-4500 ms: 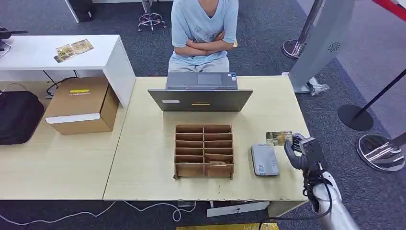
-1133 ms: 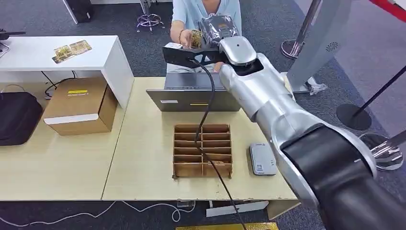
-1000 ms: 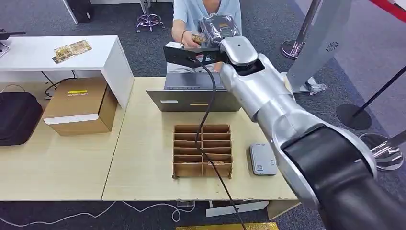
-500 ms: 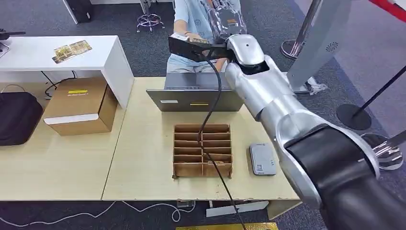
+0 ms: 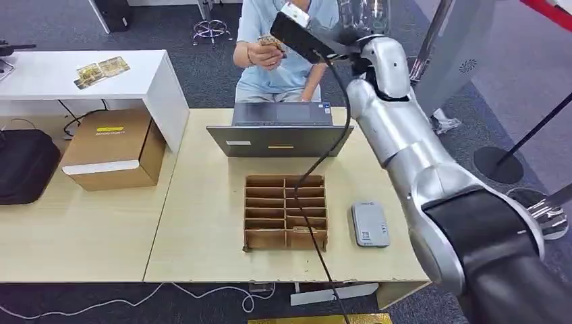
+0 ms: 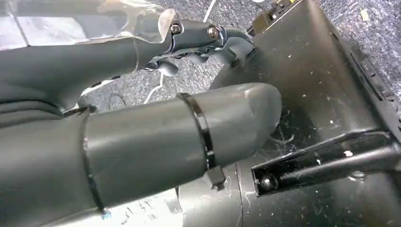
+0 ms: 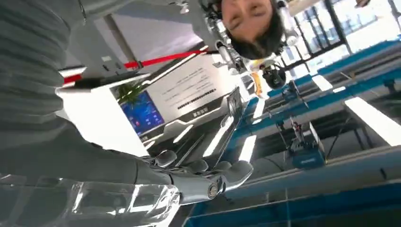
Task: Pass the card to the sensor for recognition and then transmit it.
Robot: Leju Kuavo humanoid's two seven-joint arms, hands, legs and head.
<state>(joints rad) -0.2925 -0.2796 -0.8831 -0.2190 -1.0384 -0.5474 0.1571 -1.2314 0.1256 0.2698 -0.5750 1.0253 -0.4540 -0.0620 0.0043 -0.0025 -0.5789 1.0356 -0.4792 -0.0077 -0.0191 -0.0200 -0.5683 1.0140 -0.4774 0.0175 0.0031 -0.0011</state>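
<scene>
A seated person behind the table holds the card (image 5: 272, 42) in a hand (image 5: 260, 55) at chest height. My right arm reaches high over the laptop (image 5: 280, 140). My right hand (image 5: 362, 15), wrapped in clear plastic, is raised to the right of the card and apart from it. In the right wrist view my right hand (image 7: 198, 177) has its fingers stretched out and holds nothing. The grey card sensor (image 5: 369, 224) lies flat on the table, right of the wooden slotted organizer (image 5: 287, 211). My left hand (image 6: 156, 137) hangs low with nothing in it, thumb apart from the fingers.
A black cable (image 5: 317, 175) hangs from my right wrist across the laptop and organizer. A cardboard box (image 5: 115, 147) and a black bag (image 5: 23, 162) sit on the left table. More cards (image 5: 103, 70) lie on the white desk (image 5: 40, 77). Stanchion bases (image 5: 499, 165) stand right.
My right arm carried the card from the sensor up to the person, who took it. My right hand has let go and swung up and right, away from the person's hand.
</scene>
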